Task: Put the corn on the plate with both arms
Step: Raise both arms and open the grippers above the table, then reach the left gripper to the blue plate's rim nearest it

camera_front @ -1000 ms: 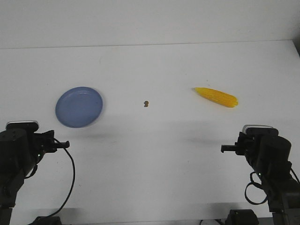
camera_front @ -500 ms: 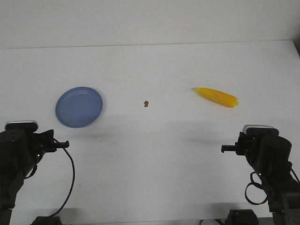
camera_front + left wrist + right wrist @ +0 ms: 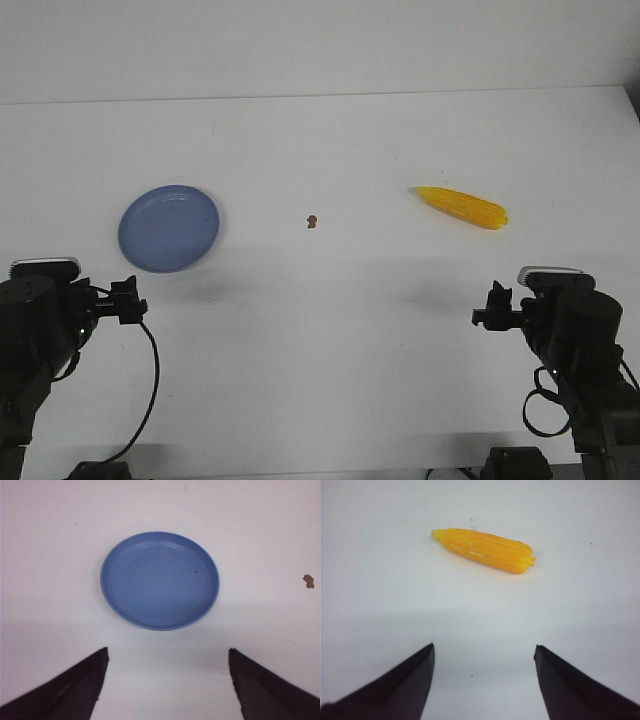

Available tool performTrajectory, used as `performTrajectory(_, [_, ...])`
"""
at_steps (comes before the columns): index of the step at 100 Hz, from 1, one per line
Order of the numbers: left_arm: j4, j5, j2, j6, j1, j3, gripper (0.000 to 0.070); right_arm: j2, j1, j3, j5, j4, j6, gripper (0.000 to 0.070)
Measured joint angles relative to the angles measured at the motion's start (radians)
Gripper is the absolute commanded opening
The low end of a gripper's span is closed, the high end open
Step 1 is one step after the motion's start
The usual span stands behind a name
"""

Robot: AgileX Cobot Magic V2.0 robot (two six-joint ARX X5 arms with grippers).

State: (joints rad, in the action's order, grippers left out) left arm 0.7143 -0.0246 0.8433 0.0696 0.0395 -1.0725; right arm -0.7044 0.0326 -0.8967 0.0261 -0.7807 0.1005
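The yellow corn (image 3: 462, 207) lies on the white table at the right, its pointed end toward the middle. The empty blue plate (image 3: 168, 228) rests flat at the left. My left gripper (image 3: 128, 298) hovers near the table's front left, open, just short of the plate (image 3: 160, 580). In the left wrist view the gripper (image 3: 167, 650) holds nothing between its fingers. My right gripper (image 3: 492, 308) hovers at the front right, open and empty, some way short of the corn (image 3: 485, 550). The right wrist view shows that gripper (image 3: 484, 646) spread wide over bare table.
A tiny brown speck (image 3: 312, 220) lies on the table between plate and corn, also seen as a brown speck (image 3: 309, 581) beside the plate. A loose black cable (image 3: 150, 380) hangs from the left arm. The table's back edge (image 3: 320, 96) runs across the far side.
Both grippers have opened; their fingers looked closed together in the earlier frames. The arms, corn and plate have stayed in place.
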Motion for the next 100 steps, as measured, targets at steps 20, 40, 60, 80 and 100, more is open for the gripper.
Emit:
performTrajectory(20, [-0.045,0.0,0.032,0.02,0.0,0.0,0.0503,0.0,0.0,0.0,0.0,-0.001,0.0,0.0429])
performTrajectory(40, [-0.126,0.0,0.201,0.057,-0.059,-0.027,0.0503,0.0,0.0,0.0,0.0,-0.003,0.0,0.0428])
performTrajectory(60, [-0.177,-0.015,0.427,0.091,-0.144,-0.11,0.0503,0.0,0.0,0.0,0.0,-0.003,0.0,0.0428])
performTrajectory(80, [-0.221,-0.08,0.649,0.113,-0.203,-0.211,0.0503,0.0,0.0,0.0,0.0,-0.004,0.0,0.0428])
performTrajectory(100, [-0.284,-0.083,0.806,0.115,-0.226,-0.254,0.0503,0.0,0.0,0.0,0.0,-0.004,0.0,0.0428])
